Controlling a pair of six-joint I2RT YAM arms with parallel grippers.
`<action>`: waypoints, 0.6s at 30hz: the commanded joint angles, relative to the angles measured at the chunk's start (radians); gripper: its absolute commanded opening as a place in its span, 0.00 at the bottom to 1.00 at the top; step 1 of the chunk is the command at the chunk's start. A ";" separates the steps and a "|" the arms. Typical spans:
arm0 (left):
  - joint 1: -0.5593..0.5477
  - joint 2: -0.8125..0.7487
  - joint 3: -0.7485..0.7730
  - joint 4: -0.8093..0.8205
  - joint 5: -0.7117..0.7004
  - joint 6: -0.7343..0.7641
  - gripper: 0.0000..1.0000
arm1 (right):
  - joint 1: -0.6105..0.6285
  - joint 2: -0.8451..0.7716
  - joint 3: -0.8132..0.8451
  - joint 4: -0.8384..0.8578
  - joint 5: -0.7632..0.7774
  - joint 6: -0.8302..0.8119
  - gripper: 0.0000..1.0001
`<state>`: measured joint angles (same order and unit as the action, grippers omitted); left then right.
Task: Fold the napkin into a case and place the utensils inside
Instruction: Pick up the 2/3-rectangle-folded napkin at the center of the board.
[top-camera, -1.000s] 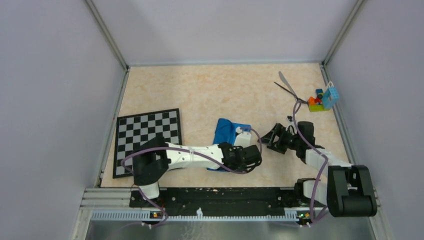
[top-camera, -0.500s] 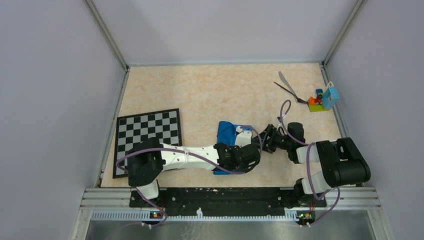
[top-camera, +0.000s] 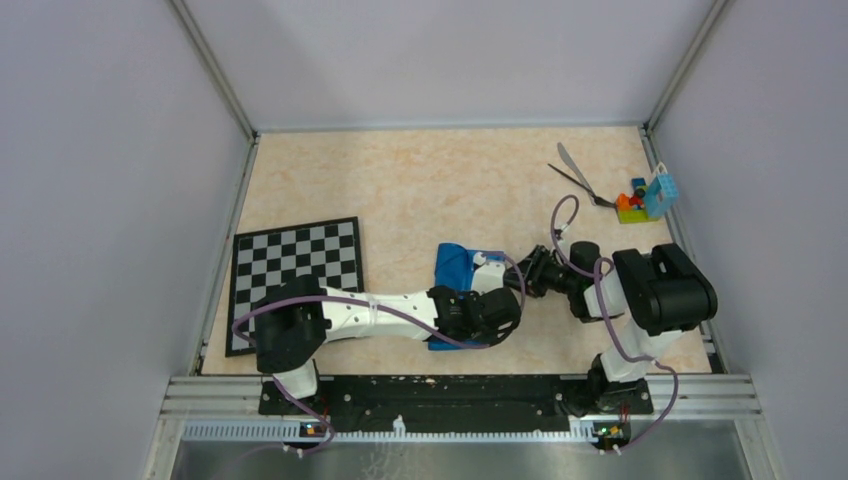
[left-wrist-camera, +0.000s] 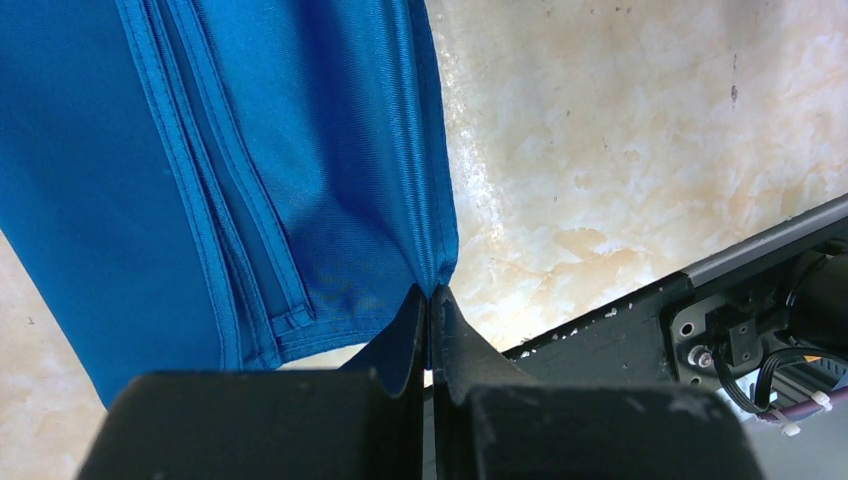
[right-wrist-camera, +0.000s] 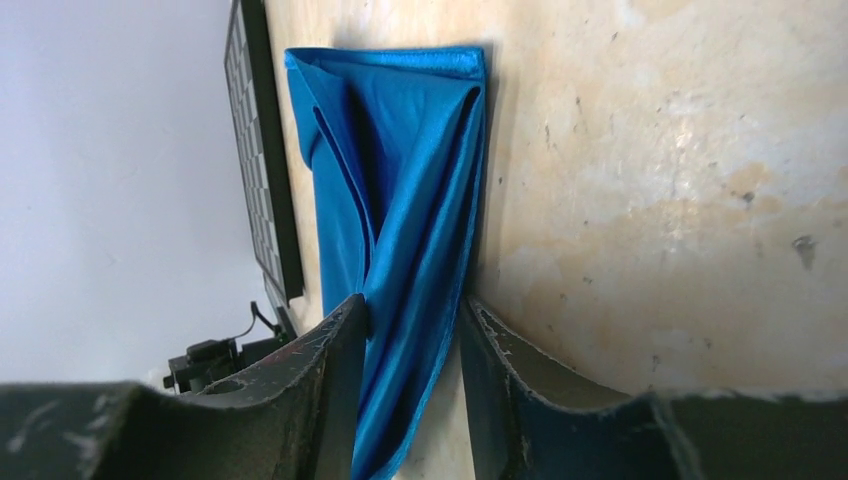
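blue satin napkin (top-camera: 458, 265) lies folded narrow at mid-table. left gripper (left-wrist-camera: 430, 293) is pinched tight on 1 corner of it. right gripper (right-wrist-camera: 412, 305) straddles its right edge, jaws narrow around a fold but not clamped. chessboard (top-camera: 295, 268) lies to the left. far right, the 2 utensils (top-camera: 566, 158) lie beside toy blocks (top-camera: 640, 200), well apart from the napkin.

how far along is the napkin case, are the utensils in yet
Done: the napkin is folded into a narrow layered strip. In hand: the left gripper pinches one corner, and the right gripper has its jaws either side of a fold. Left: finishing the fold and loading the utensils, which lie at the far right.
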<state>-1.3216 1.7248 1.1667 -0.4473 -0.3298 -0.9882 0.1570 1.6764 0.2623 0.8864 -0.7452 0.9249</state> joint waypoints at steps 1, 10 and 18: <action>0.004 -0.049 -0.001 0.036 -0.001 0.015 0.00 | 0.009 0.031 0.038 0.088 0.026 -0.007 0.38; 0.007 -0.034 -0.001 0.060 0.012 0.027 0.00 | 0.017 0.094 0.061 0.136 0.032 0.002 0.28; 0.080 -0.042 -0.089 0.275 0.212 0.061 0.28 | 0.018 0.114 0.133 0.118 0.024 -0.016 0.00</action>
<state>-1.2888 1.7248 1.1503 -0.3630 -0.2638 -0.9585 0.1680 1.7916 0.3206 0.9794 -0.7235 0.9520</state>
